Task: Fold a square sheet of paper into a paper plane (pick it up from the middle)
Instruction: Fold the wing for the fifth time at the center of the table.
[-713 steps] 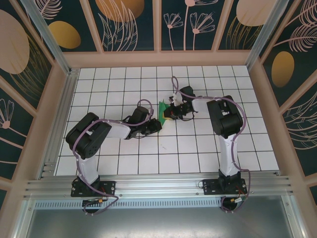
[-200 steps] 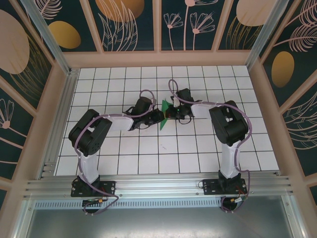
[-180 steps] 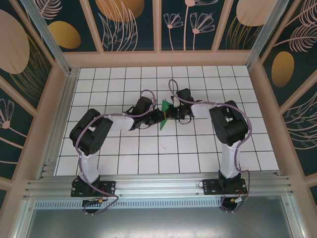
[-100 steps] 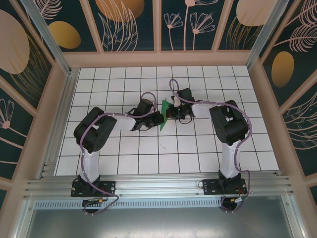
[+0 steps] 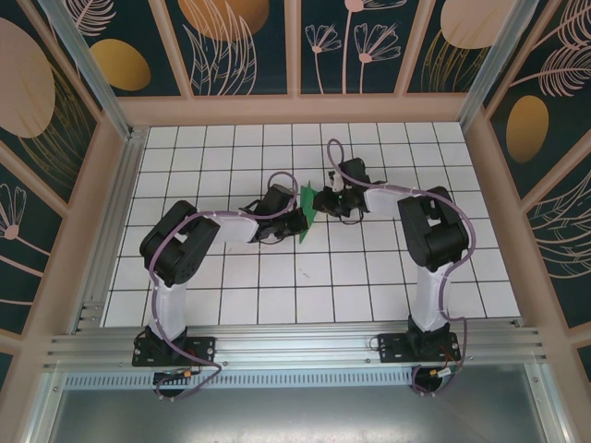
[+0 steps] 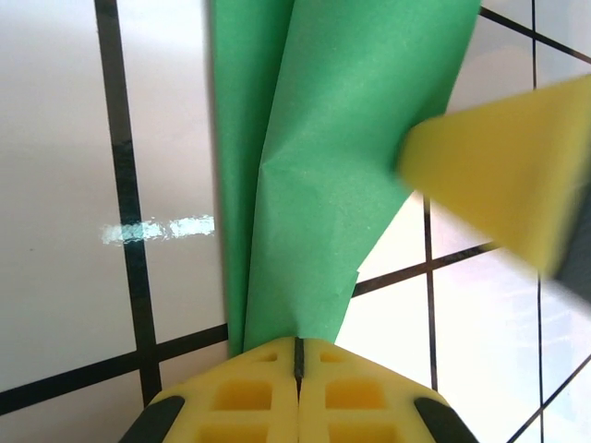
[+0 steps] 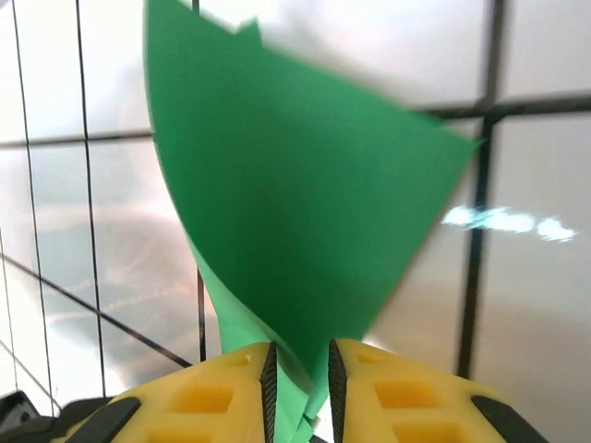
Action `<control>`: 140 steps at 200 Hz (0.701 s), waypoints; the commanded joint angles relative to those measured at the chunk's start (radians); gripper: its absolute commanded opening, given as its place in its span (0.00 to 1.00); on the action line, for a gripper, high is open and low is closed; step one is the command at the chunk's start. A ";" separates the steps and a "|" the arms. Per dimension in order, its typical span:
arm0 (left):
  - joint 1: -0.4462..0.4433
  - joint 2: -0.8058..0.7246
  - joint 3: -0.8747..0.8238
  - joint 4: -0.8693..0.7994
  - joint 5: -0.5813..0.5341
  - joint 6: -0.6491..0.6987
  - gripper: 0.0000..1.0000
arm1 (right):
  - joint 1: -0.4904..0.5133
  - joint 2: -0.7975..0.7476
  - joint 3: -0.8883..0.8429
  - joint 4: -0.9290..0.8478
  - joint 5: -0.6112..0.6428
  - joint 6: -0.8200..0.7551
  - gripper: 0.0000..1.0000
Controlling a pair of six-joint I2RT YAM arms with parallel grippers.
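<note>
The folded green paper point(image 5: 306, 200) stands on edge above the middle of the tiled floor, between the two arms. My left gripper point(image 5: 295, 221) comes in from the left and is shut on the paper's lower edge; in the left wrist view the yellow jaws point(image 6: 297, 358) meet with the paper point(image 6: 323, 157) pinched in them. My right gripper point(image 5: 322, 199) reaches in from the right. In the right wrist view its jaws point(image 7: 300, 369) stand a little apart, with the paper's folded point point(image 7: 286, 203) loose in the gap. One of the right fingers point(image 6: 503, 185) shows beside the paper.
White tiled floor point(image 5: 351, 268) with dark grid lines, fenced by dark patterned walls and a metal rail point(image 5: 295, 346) along the near edge. The arms' cables loop above the paper point(image 5: 331, 152).
The right jaws have parted from their grip on the paper and the right arm has shifted slightly right. The left gripper has closed fully on the paper and moved a little forward.
</note>
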 commanded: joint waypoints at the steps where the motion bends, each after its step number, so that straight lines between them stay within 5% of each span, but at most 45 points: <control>1: -0.008 0.050 -0.013 -0.159 -0.056 0.032 0.06 | -0.004 -0.128 -0.010 -0.010 0.064 0.028 0.24; 58: -0.011 0.055 0.001 -0.162 -0.054 0.024 0.05 | 0.044 -0.076 -0.015 -0.018 0.032 0.055 0.02; 140: -0.012 0.041 -0.004 -0.155 -0.059 -0.028 0.04 | 0.051 0.033 -0.013 0.010 -0.031 0.058 0.00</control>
